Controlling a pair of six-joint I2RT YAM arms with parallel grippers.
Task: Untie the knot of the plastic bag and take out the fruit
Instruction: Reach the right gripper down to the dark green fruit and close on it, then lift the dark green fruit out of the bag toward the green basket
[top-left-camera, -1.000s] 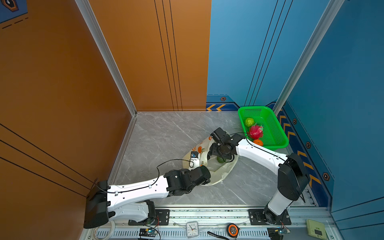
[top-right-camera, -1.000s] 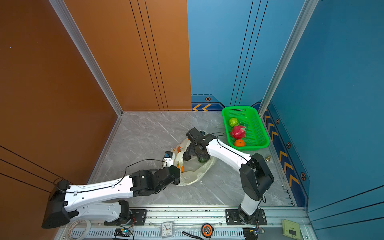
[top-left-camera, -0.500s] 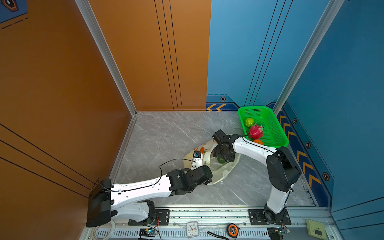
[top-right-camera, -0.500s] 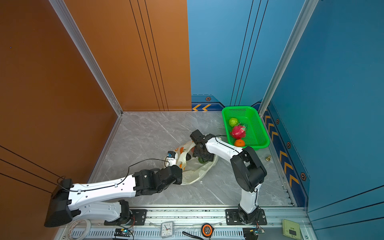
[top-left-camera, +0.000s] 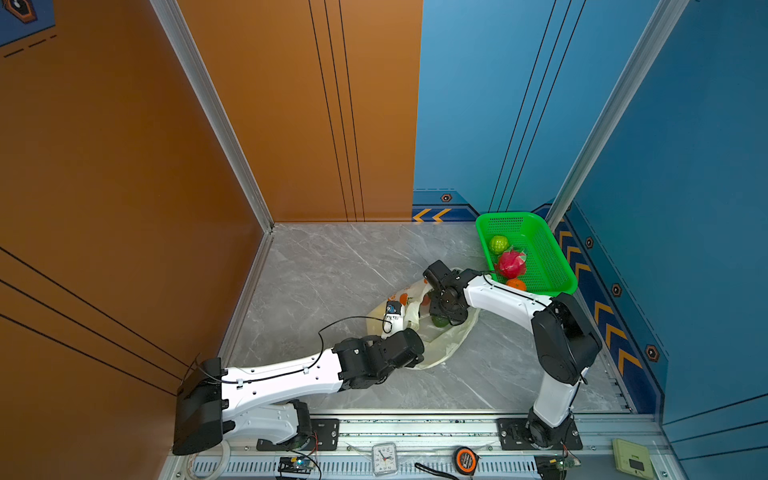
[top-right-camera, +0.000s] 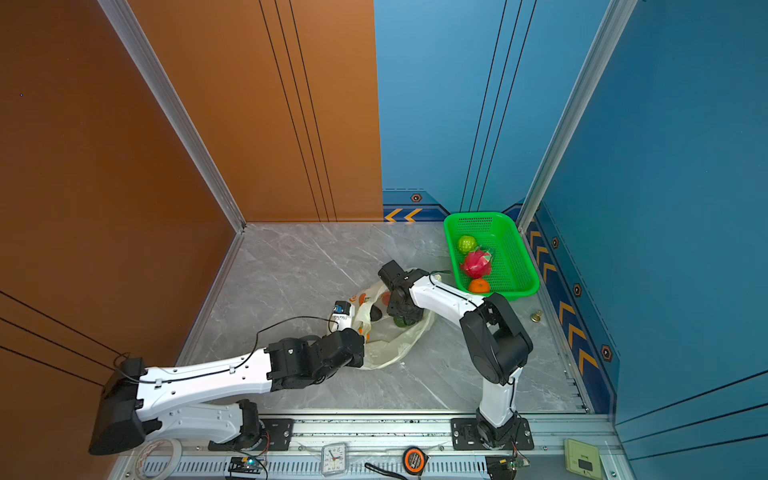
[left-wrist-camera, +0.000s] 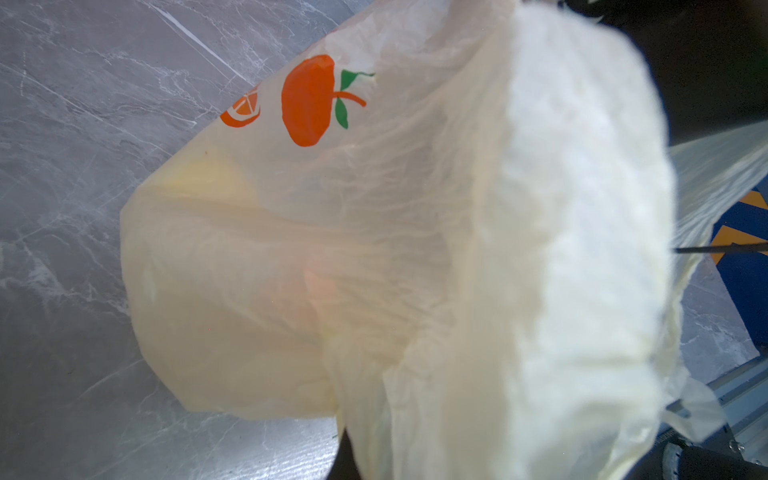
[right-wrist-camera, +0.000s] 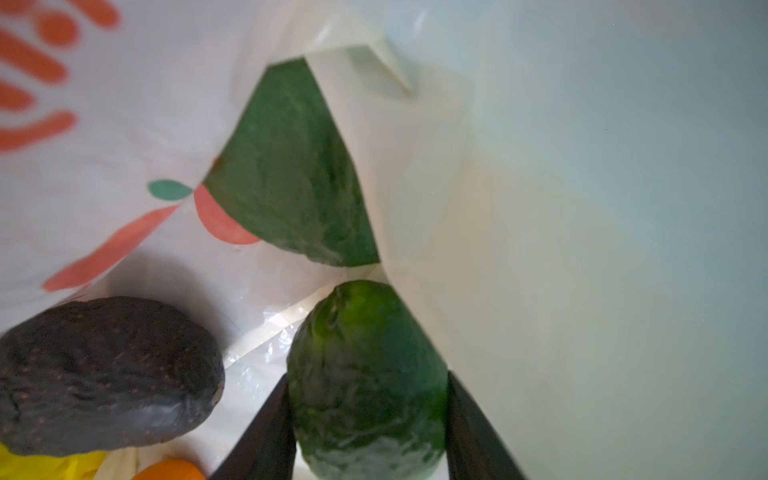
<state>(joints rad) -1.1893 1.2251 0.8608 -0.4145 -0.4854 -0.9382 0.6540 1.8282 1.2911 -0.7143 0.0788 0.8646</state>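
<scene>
HANDS IN THE BAG: The right gripper reaches into the open plastic bag. Its two dark fingers are pressed against either side of a green fruit, as the right wrist view shows. Beside that fruit inside the bag lie a dark avocado and a second green fruit partly behind a fold of plastic. An orange and a yellow fruit show at the edge of the frame.

In both top views the bag lies on the grey marble tabletop. The right arm bends down over it, and the gripped fruit shows beneath the wrist.

The left gripper is clenched at the bag's rim on the side nearest its own arm. In the left wrist view, cream plastic printed with an orange picture covers much of the frame and hides the fingers.

A green basket stands near the bag in the far right corner. It holds a round green fruit, a pink dragon fruit and a second orange.
</scene>
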